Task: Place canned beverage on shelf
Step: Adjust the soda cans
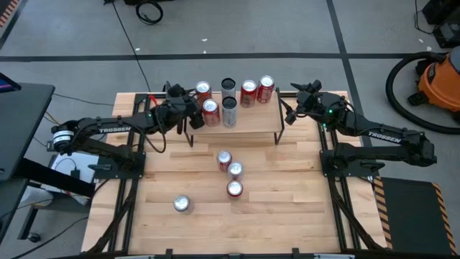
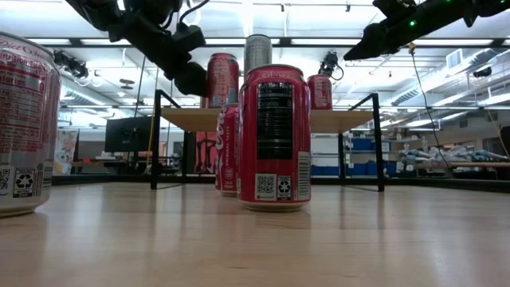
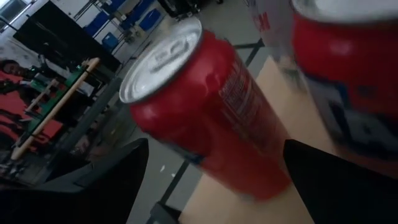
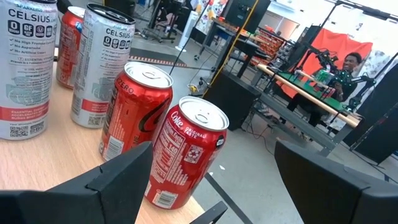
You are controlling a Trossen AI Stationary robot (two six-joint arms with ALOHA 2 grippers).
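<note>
The shelf stands at the table's far middle with several upright cans on its plank: red ones at its left end, two tall silver ones in the middle, and two red ones at its right. My left gripper is open at the shelf's left end. In the left wrist view a red can stands just ahead of its fingers, untouched. My right gripper waits open off the shelf's right end.
Three cans stand in a cluster on the table in front of the shelf. A silver can stands toward the near left. A person sits at a bench in the room beyond.
</note>
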